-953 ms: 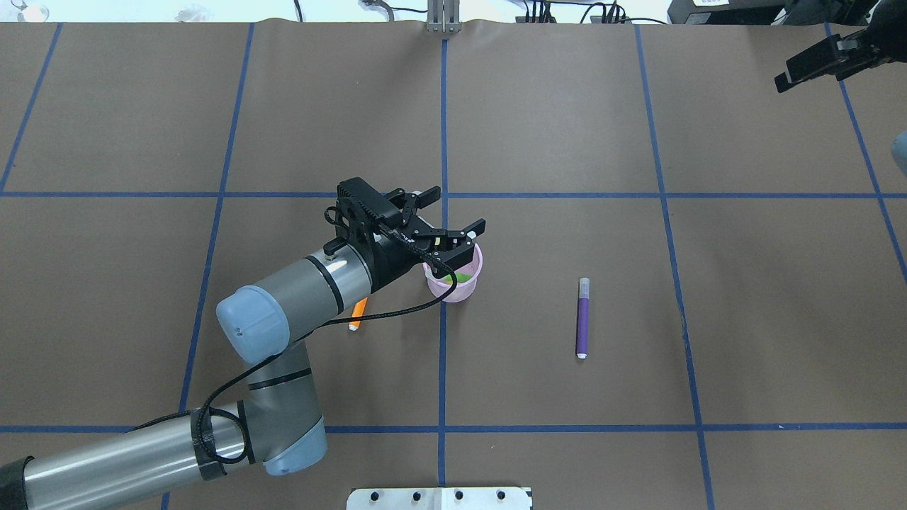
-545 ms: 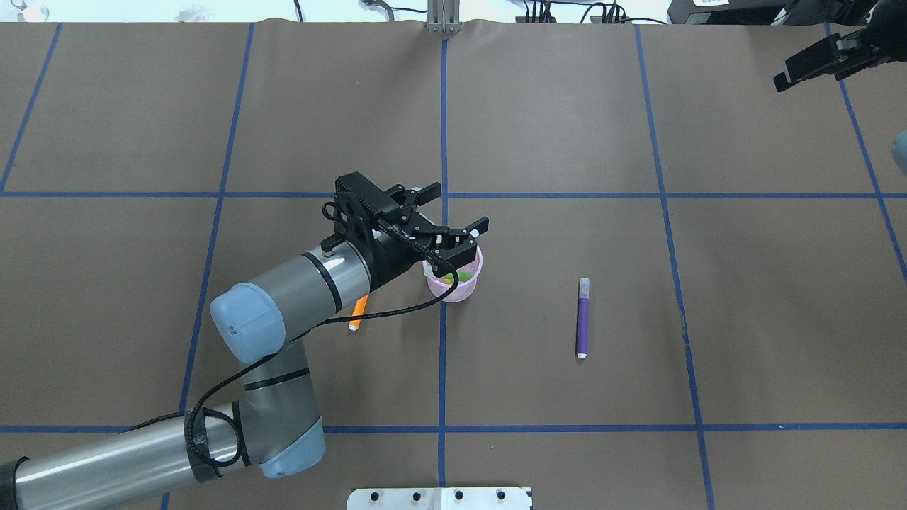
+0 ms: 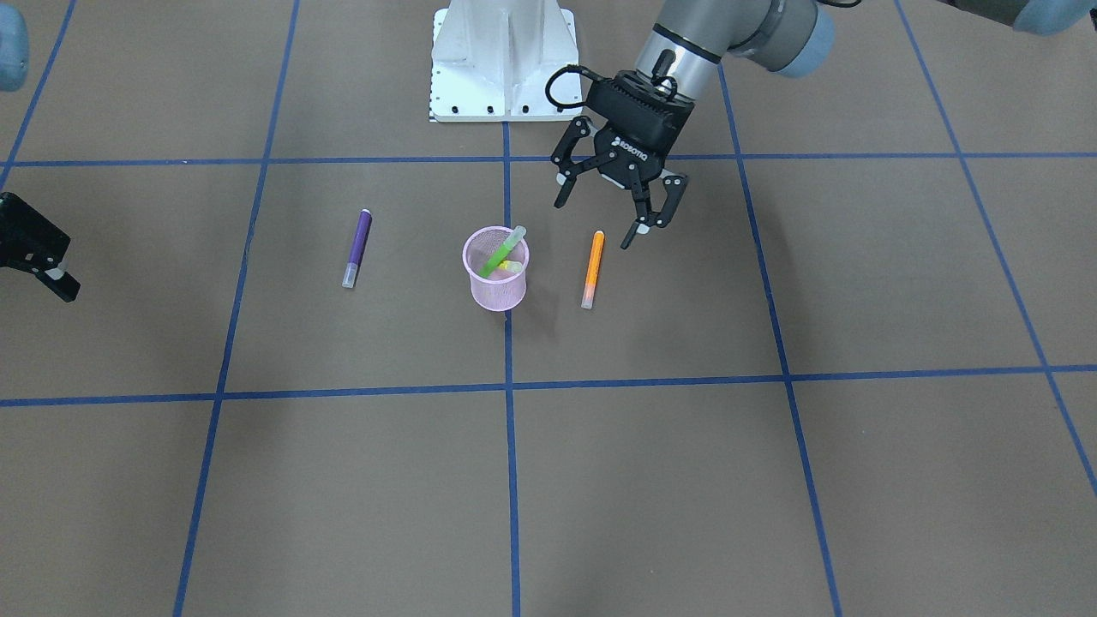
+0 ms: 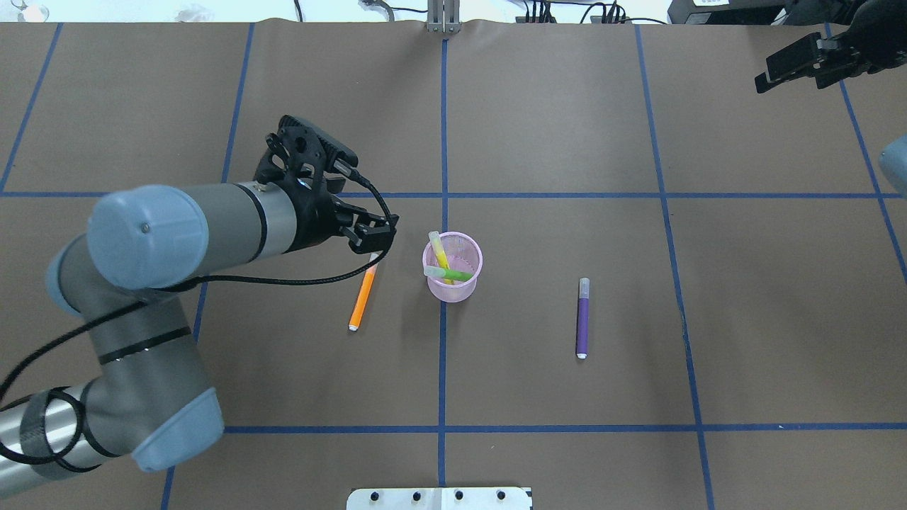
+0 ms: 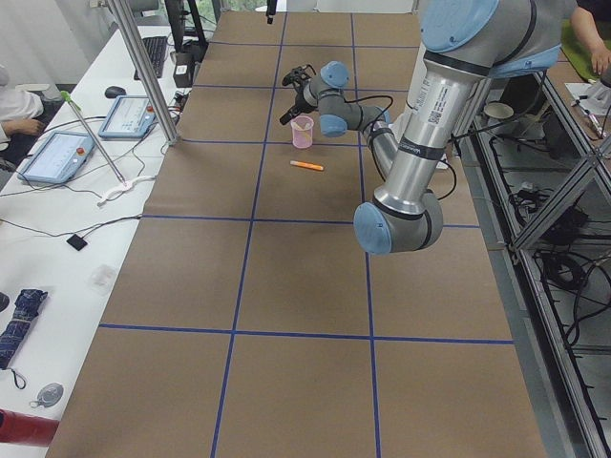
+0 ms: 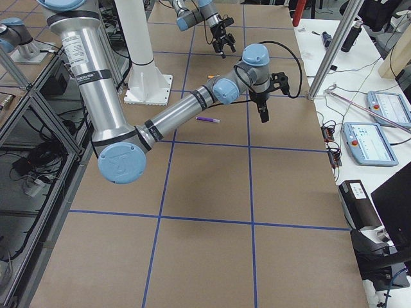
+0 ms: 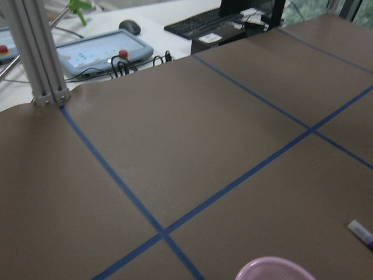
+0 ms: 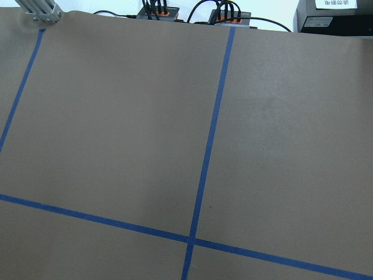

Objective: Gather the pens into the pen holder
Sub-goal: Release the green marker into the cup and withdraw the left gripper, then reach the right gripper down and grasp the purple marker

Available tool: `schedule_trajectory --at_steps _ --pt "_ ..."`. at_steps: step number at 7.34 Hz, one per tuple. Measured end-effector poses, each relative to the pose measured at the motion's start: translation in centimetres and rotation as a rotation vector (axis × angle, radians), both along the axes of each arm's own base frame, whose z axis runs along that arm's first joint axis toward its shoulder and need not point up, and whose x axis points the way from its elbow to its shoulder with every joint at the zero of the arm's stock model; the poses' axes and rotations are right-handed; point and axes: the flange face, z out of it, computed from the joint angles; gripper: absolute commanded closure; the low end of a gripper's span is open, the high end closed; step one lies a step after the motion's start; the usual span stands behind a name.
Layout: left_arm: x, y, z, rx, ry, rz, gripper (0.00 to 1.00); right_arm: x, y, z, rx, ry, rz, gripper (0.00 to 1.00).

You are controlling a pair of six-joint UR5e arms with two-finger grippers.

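Note:
The pink mesh pen holder (image 3: 497,293) (image 4: 453,291) stands upright near the table's middle. A green pen (image 3: 501,251) (image 4: 457,275) and a yellow pen (image 3: 512,267) (image 4: 438,248) lean inside it. An orange pen (image 3: 591,267) (image 4: 363,297) lies flat on the robot's left of the cup. A purple pen (image 3: 356,246) (image 4: 582,319) lies flat on the robot's right. My left gripper (image 3: 604,218) (image 4: 371,243) is open and empty, hovering over the orange pen's far end. My right gripper (image 3: 51,270) (image 4: 797,65) is far off at the table's right edge and looks open and empty.
The white robot base plate (image 3: 501,60) (image 4: 439,498) sits at the near table edge. Blue tape lines (image 4: 443,142) grid the brown table cover. The left wrist view shows the cup's rim (image 7: 274,269) and the purple pen's cap (image 7: 361,231).
My left gripper has left the spot above the cup and swung to the robot's left, over the orange pen's end. The cup's pens are now uncovered. The right gripper shifted slightly.

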Motion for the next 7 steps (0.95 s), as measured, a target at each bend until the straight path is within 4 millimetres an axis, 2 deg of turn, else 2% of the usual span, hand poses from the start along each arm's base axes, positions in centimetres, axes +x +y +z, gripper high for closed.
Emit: schedule_trajectory --at_steps 3,4,5,7 --pt "-9.6 -4.1 0.8 -0.268 -0.110 0.076 0.00 -5.4 3.8 -2.4 -0.092 -0.026 0.077 0.01" --pt "-11.9 -5.3 1.3 -0.315 -0.127 0.086 0.00 -7.7 5.5 -3.1 -0.128 -0.032 0.110 0.02" --pt "-13.3 -5.9 1.8 -0.331 -0.146 0.093 0.00 -10.6 7.2 -3.5 -0.165 -0.031 0.148 0.03" --pt "-14.3 -6.4 2.0 -0.334 -0.157 0.092 0.00 -16.8 10.4 -3.4 -0.206 -0.002 0.222 0.03"
